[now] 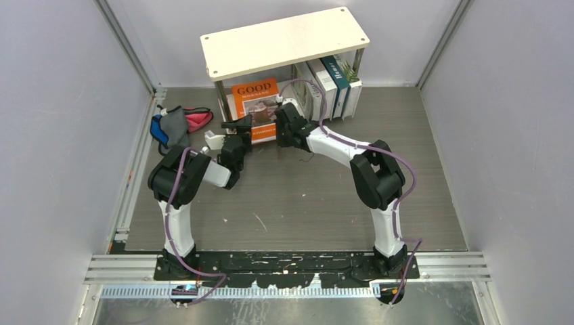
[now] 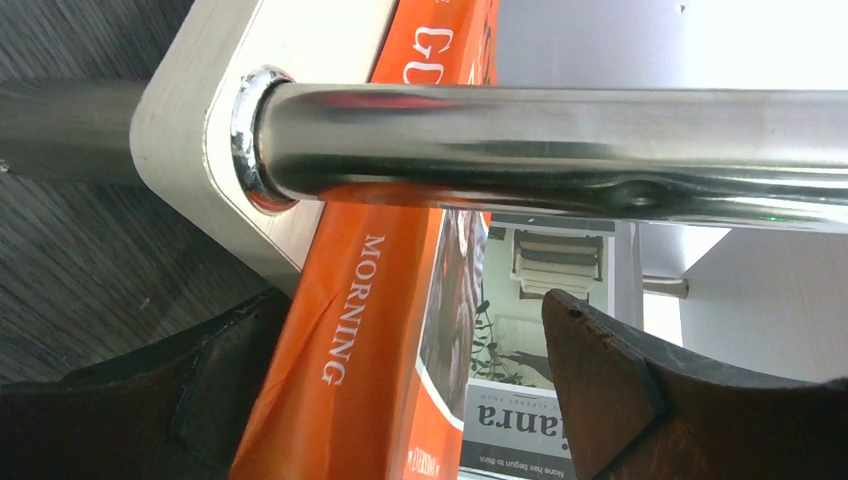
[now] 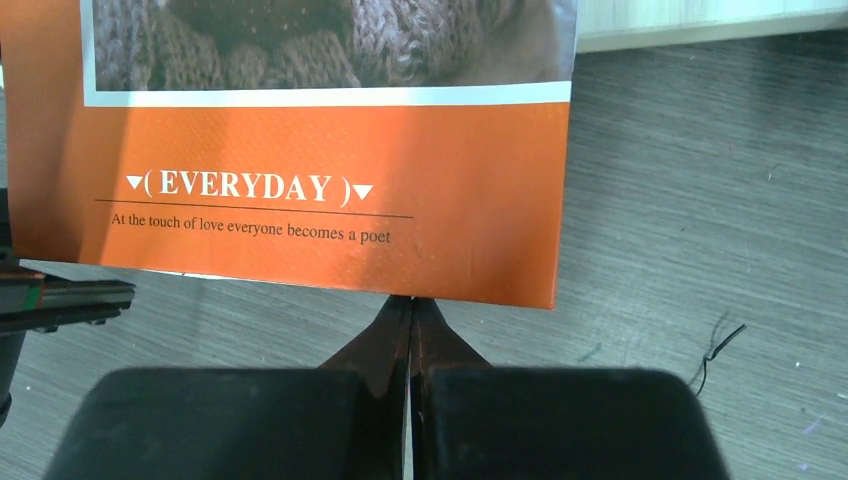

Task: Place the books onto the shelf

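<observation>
Orange book (image 1: 256, 108) wasn't shelved yet. It leaned cover-out at the left bay of the shelf (image 1: 284, 40), upper part in by the posts, lower part sticking out past the bottom board over the table (image 1: 291, 203). Couldn't tell whether its bottom edge touched the table. Other books (image 1: 332, 84) stood upright, packed at the right end of the lower tier, so the left bay was the free slot.

Left end effector (image 2: 408, 300) was spread wide, one finger each side of the book at its spine edge, close to the front-left post (image 2: 560, 140). Not clamped; neither pad visibly pressed on the book. I read it as a loose fence against sideways toppling, or a pre-grasp.

Right end effector (image 3: 410, 305) was fully closed with nothing between its fingers, tips right at the book's bottom edge. Looked like a blunt pusher or prop rather than a grabber, since closed tips are stiffer for nudging a thin edge.

Likely step: stand the book up and push it in. Risks: the left fingers fouling the post, or the book catching on the bottom board's lip. Cloth bundle (image 1: 177, 125) lay well apart to the left, not involved.
</observation>
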Motion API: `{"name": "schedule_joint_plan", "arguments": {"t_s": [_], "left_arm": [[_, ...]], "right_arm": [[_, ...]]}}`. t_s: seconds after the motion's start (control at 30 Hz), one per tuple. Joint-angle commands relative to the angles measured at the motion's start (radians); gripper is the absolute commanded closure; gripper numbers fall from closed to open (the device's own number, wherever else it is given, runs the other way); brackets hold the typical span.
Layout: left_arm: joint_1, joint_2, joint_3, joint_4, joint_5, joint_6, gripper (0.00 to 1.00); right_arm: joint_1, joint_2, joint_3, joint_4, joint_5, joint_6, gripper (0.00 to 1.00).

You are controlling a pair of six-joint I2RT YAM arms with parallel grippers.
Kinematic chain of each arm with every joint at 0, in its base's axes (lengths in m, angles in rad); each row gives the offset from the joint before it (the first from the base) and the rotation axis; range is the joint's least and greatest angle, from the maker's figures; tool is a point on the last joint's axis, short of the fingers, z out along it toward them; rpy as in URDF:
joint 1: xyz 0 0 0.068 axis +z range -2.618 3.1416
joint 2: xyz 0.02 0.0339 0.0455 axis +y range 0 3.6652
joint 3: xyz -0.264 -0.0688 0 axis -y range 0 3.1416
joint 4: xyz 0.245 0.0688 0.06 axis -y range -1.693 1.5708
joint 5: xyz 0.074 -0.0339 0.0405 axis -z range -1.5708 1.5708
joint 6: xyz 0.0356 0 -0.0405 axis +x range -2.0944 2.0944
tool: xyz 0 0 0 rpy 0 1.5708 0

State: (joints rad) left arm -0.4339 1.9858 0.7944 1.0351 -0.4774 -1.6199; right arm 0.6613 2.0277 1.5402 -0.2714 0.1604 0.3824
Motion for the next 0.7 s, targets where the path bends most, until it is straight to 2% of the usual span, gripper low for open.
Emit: {"name": "schedule_joint_plan", "arguments": {"t_s": [0.0, 0.67], "left_arm": [[0.019, -0.016, -0.009, 0.039, 0.02, -0.003, 0.08], [0.043, -0.107, -0.127, 0.069, 0.103, 0.025, 0.09]], "right_arm": [[-0.006, 0.021, 0.079, 0.003, -0.008, -0.022, 0.99], [-0.019, 0.061, 0.158, -0.03, 0.012, -0.039, 0.99]]}}
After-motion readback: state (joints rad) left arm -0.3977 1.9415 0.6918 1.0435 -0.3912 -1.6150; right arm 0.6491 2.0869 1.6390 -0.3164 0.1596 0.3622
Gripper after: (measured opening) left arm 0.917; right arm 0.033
